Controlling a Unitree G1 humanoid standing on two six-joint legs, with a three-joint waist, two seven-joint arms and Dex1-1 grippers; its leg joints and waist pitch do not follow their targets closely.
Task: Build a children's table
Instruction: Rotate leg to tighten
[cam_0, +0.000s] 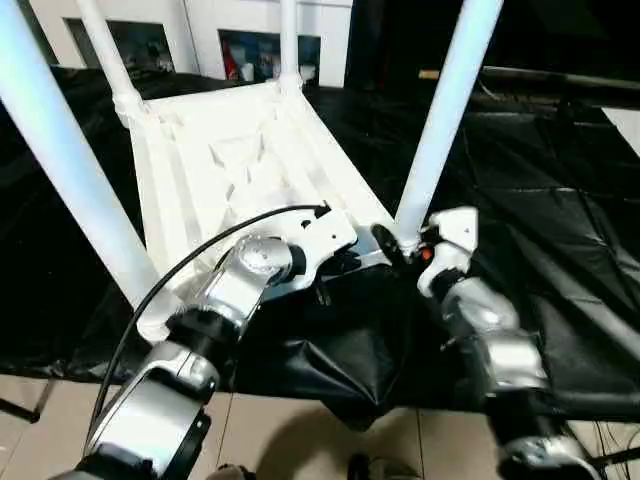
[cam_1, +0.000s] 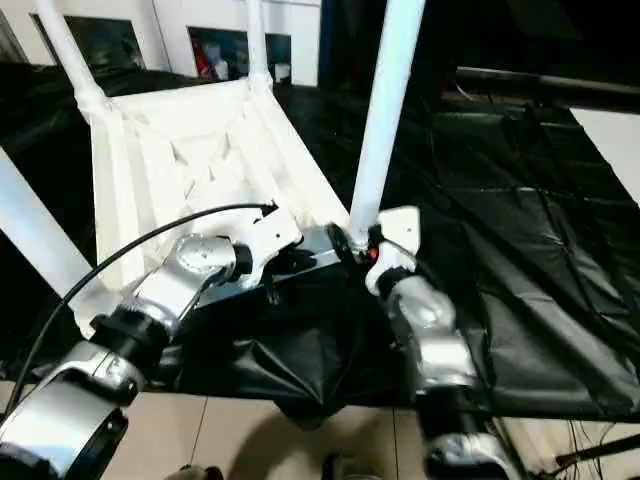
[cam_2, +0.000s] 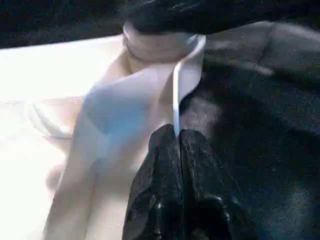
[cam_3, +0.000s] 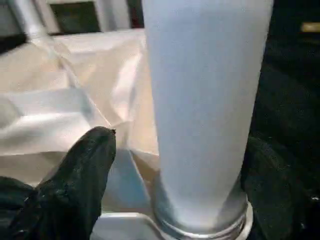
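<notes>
Silver forearms reach the near corner socket (cam_0: 405, 240) of the upturned table (cam_0: 230, 150); left hand (cam_2: 176, 137) is pinched shut on its thin rim. Right hand (cam_3: 172, 165) is spread wide about the fourth leg (cam_0: 445, 110), unclamped. Seating judged nearly done; letting go is called for next.

White plastic children's table (cam_0: 235, 150) lies upside down on black-covered worktop (cam_0: 560, 200), ribbed underside up. Four tapered legs stand upright in round corner sockets; near-right leg (cam_0: 448, 110) seated, near-left leg (cam_0: 70, 170) too.

All four legs (cam_0: 445, 110) run off the top edge — their upper ends unseen.
</notes>
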